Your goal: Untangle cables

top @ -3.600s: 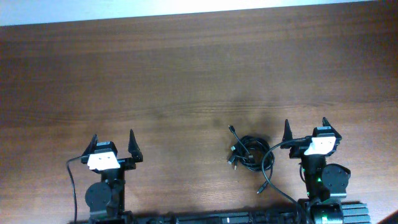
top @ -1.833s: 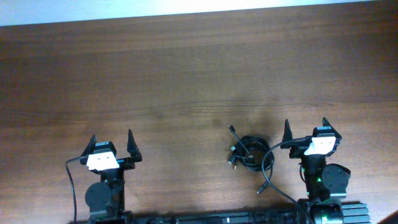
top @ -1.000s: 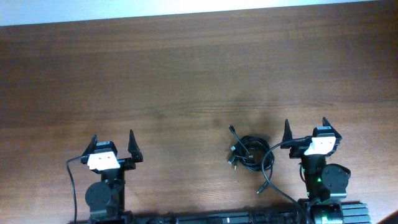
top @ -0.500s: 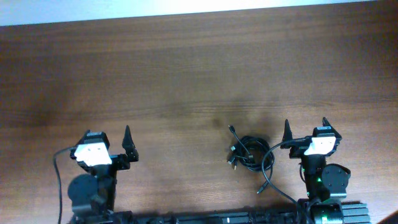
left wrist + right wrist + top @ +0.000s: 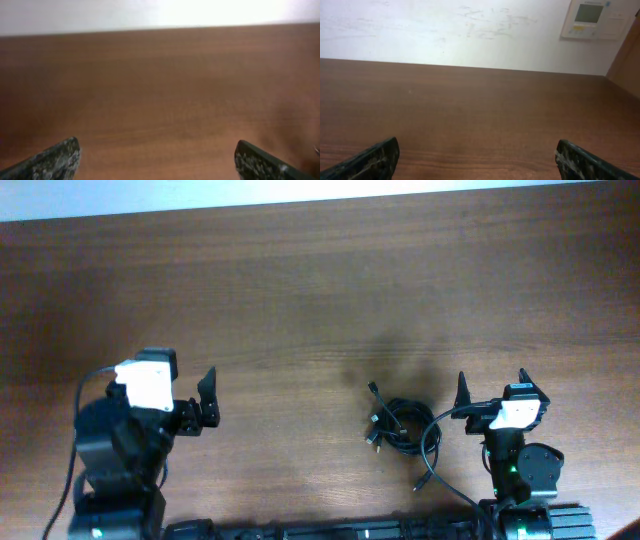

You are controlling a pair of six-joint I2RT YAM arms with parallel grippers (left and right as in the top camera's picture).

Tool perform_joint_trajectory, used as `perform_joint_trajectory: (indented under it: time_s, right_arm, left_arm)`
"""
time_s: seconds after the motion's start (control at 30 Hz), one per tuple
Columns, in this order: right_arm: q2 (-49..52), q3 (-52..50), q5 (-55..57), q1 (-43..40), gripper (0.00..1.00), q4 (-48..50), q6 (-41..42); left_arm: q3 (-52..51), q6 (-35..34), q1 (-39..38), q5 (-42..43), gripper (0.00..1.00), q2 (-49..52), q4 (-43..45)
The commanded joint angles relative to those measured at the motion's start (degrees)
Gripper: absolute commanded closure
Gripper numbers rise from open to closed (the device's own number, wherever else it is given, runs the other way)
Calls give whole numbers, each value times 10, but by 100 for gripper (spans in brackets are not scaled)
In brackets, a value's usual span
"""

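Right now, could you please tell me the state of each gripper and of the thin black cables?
Thin black cables: tangled in one clump on the brown wooden table, ungripped.
Left gripper: open, empty, away from the clump.
Right gripper: open, empty, beside the clump.

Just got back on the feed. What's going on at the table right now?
Nothing is being handled yet. The cables lie in a knotted black bundle on the wooden table, close beside the right gripper on its inner side but not touching it. The left gripper is far off on the other side, angled toward the middle of the table. Both sets of jaws stand wide open and empty.
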Motion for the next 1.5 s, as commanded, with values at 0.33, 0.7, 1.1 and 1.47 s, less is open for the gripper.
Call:
perform_joint_trajectory:
  time_s: [0.33,0.7,1.1,1.47]
  right_arm:
    - [-3,-3,11,3,1,-3,5]
    - [-3,-3,-21,3,1,0,1]
    - [-3,52,-192,3,1,-30,121]
    - [121,282,-170,2,1,-234,88]
  left_arm:
    - [174,60,-27,85,1,195,-151]
    - [306,76,-110,69,1,308,-222]
    - [306,76,-113,69,1,308,-222]
    - [306,76,-113,69,1,308,-222]
